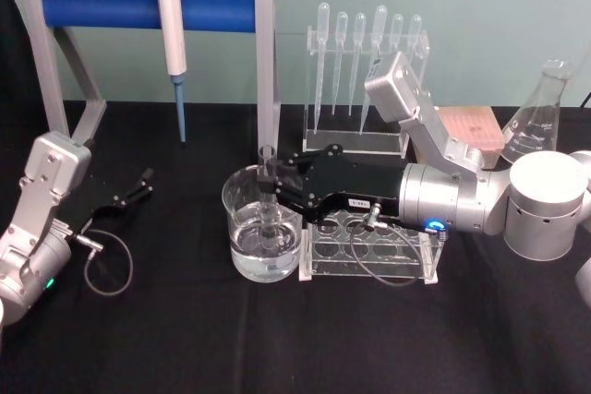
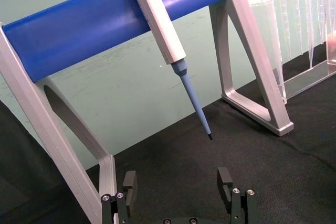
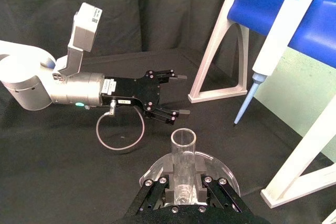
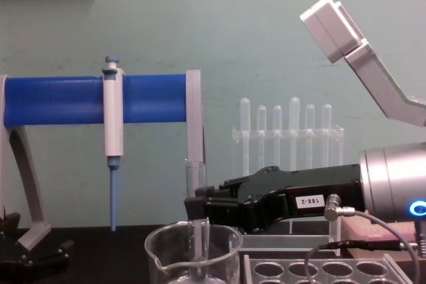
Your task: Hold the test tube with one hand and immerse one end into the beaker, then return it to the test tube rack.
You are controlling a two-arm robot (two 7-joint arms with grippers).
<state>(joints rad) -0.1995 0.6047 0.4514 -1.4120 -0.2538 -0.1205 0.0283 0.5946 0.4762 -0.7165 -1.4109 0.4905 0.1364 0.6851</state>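
One clear glass test tube [image 1: 268, 161] is dipping upright into the wide glass beaker [image 1: 236, 220], my black right end effector [image 1: 271, 193] gripping it; left end effector [image 1: 138, 187] is idling open.

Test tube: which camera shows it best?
Head view: the test tube shows full length, upright in the right gripper, lower end in the beaker. Chest view hides its middle behind the gripper; right wrist view shows its open rim. Left gripper sits open, far left.

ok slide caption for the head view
The right claw holds the test tube upright, lower end in the beaker; left claw parked open at left.
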